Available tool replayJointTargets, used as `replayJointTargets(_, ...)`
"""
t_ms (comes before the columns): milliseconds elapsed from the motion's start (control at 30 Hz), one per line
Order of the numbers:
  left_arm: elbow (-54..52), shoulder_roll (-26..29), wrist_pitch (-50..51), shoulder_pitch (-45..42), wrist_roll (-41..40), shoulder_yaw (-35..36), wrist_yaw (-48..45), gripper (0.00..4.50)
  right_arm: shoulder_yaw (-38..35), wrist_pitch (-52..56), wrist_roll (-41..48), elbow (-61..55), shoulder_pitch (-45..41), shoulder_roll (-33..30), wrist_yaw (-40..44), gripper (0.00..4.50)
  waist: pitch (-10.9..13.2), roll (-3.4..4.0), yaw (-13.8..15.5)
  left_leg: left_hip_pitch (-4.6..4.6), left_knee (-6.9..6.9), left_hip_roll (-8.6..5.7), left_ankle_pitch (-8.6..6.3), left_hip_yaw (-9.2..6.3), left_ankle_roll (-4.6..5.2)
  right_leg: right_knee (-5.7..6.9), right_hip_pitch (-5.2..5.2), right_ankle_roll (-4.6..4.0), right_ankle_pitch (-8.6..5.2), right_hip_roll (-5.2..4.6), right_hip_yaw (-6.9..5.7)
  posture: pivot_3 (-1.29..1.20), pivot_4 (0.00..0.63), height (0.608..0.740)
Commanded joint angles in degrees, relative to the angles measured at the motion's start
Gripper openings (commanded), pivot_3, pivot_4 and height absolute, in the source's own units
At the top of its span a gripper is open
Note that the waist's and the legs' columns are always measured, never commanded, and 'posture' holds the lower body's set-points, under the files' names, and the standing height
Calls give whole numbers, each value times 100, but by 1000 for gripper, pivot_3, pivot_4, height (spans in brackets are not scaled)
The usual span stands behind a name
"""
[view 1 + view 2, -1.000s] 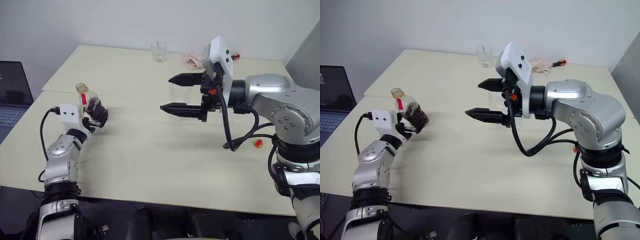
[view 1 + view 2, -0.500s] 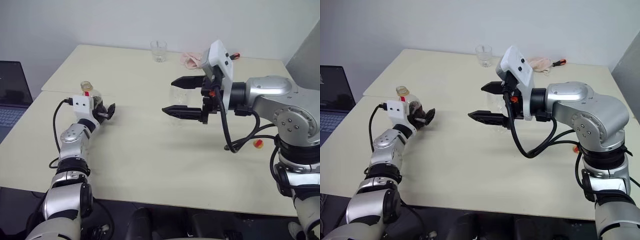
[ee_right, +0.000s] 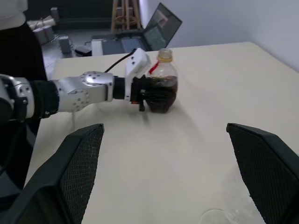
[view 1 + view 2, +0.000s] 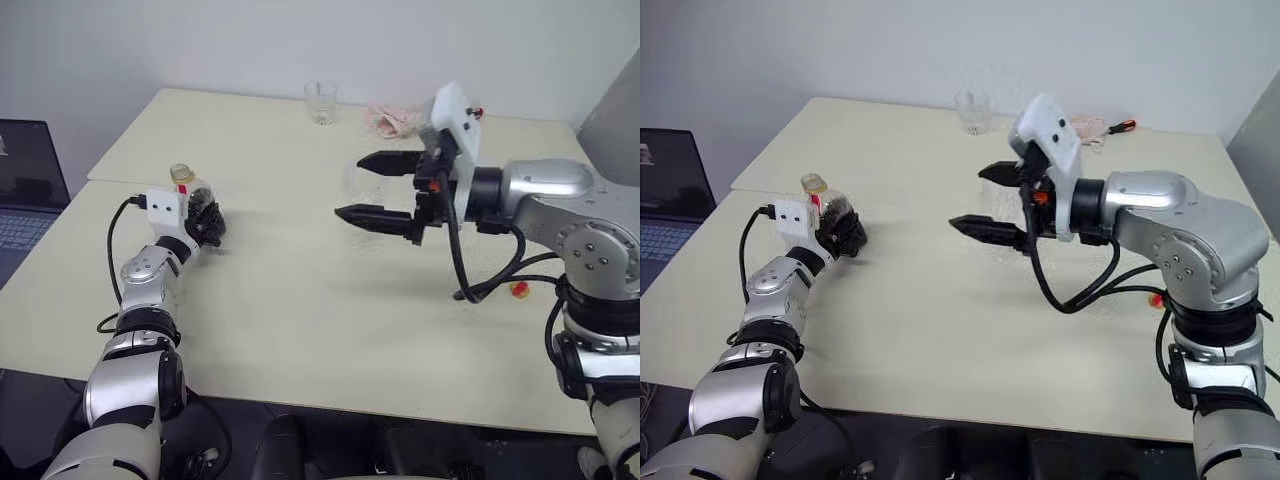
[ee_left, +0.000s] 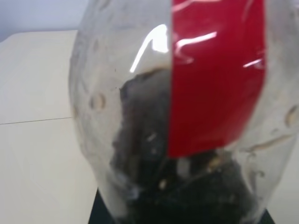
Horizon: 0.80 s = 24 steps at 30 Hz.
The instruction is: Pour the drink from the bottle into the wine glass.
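The bottle (image 4: 188, 192) stands upright at the table's left, with a red label (image 5: 215, 70) and a yellowish top. The dark brown drink (image 5: 140, 140) fills its lower body. My left gripper (image 4: 208, 222) is shut on the bottle's belly, as the right wrist view also shows on the bottle (image 3: 161, 81). My right gripper (image 4: 348, 187) hovers open over the table's middle, pointing toward the bottle. A clear rim, apparently the wine glass (image 3: 217, 215), sits low between its fingers (image 3: 79, 172). The glass is barely visible in the eye views.
A short clear tumbler (image 4: 320, 102), a pink cloth (image 4: 395, 120) and a red-handled tool (image 4: 472, 112) lie at the table's far edge. A small red-and-yellow cap-like piece (image 4: 517, 288) rests by my right arm. An open laptop (image 4: 25, 190) stands off the table's left.
My left gripper's fingers, open around the bottle before, have closed on it. My right gripper has drifted slightly right, still open.
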Motion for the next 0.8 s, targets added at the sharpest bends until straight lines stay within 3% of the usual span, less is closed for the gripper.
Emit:
replayJointTargets(33,-101,69,-52,-381,36,-80,-202,770,-619,-24,160,-237,270,-58,-251,4500,2,-4,4,-1,0,0,0,0,0,-1,0,0,0,0,-2,0,150,740)
replayJointTargets(233,-17,-28,-125,-1439,510,-634,-511,760,-1768,-890,-77,-763,2545,28,-539,4500,-4,-26,147,-42,9,-2,1,-23,-2,-19,-1,-1,-1,2,-68,0,150,740)
replayJointTargets(367,152,-201,-639,-2163,1075,-1164,-531,756,-1783,-1602,-357,-1355,3665,168,-626,4500,1,-17,155,-63,20,-14,1,-22,-2,-13,-17,0,-1,4,-66,0,150,740)
replayJointTargets(800,758,-448,-1863,-3271,2678,-2482,337,746,-1039,-2459,-654,-2198,4132,827,-1426,4500,3,-14,-12,-66,77,-8,1,-42,-2,28,-14,14,-9,32,-72,0,150,740)
